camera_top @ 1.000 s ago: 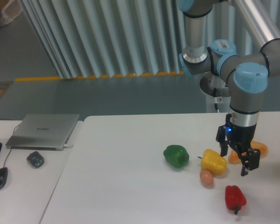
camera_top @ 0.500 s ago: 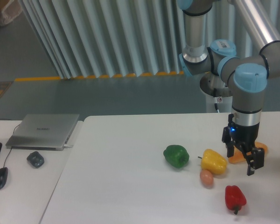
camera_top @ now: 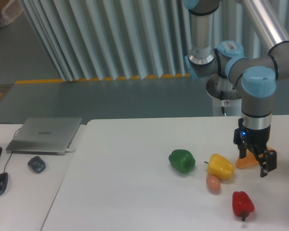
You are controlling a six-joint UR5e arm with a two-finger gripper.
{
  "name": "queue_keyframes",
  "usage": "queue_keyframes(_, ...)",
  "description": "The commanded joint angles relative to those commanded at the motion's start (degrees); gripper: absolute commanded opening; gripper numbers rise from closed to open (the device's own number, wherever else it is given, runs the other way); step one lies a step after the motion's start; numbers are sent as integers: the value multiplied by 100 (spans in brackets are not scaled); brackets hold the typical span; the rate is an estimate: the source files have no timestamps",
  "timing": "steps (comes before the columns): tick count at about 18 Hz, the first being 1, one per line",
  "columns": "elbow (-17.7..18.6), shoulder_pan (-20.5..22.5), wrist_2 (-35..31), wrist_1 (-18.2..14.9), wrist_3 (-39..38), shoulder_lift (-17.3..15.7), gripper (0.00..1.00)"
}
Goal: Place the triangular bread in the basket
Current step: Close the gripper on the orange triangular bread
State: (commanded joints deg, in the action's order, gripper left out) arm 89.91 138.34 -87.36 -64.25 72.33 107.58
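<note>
At right of the tabletop the gripper hangs over the triangular bread, jaws spread wide and empty, prob. lined up for a grab. Bread sits just right of the yellow pepper. No basket in view.

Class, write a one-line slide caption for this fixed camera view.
UR5e gripper open, high above the white table near the triangular bread, beside yellow, green and red peppers.
</note>
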Motion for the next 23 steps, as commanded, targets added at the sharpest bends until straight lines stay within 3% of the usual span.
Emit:
queue_keyframes(5, 176, -17, -447, -61, 306, -35, 100)
queue_keyframes(9, 281, 0, -869, -570, 650, -35, 100)
queue_keyframes(14, 694, -87, -905, -615, 738, -44, 100)
queue_keyframes(16, 826, -289, -1298, -607, 991, -44, 100)
queue_keyframes(18, 818, -439, -1756, -650, 1107, -18, 100)
queue_keyframes(23, 879, -466, -1766, -685, 1116, -53, 100)
